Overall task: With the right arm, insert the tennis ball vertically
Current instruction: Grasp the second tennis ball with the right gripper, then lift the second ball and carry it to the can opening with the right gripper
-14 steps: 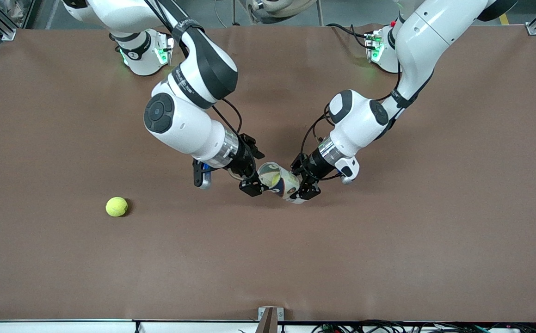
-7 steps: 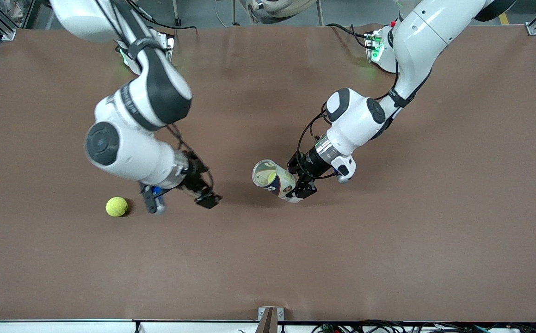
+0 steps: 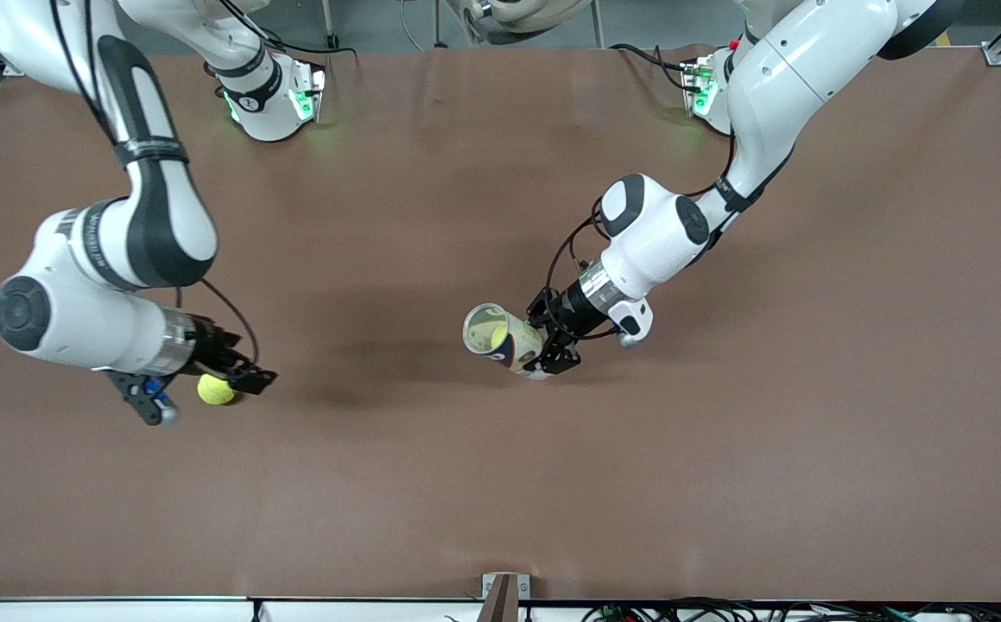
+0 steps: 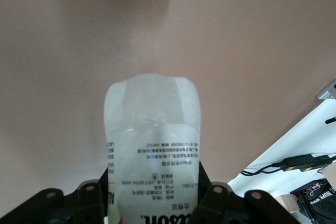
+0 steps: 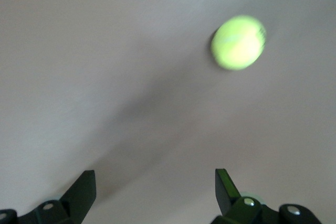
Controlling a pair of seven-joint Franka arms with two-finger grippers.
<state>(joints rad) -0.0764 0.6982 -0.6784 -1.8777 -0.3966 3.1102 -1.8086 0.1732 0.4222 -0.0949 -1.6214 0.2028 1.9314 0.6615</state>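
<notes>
The yellow-green tennis ball lies on the brown table toward the right arm's end. My right gripper is still well above it, open and empty. In the right wrist view the ball sits ahead of the gripper, not between its fingers. My left gripper is shut on a clear tennis-ball can with a printed label, held tilted over the table's middle, its open mouth turned toward the right arm's end. In the left wrist view the can fills the left gripper.
Both arm bases stand at the table's edge farthest from the front camera, lit green. A small bracket and cables sit at the nearest edge. Bare brown tabletop surrounds the ball and lies under the can.
My right arm has swung away from the can's mouth to the tennis ball at its own end of the table. The left gripper has shifted slightly with the can.
</notes>
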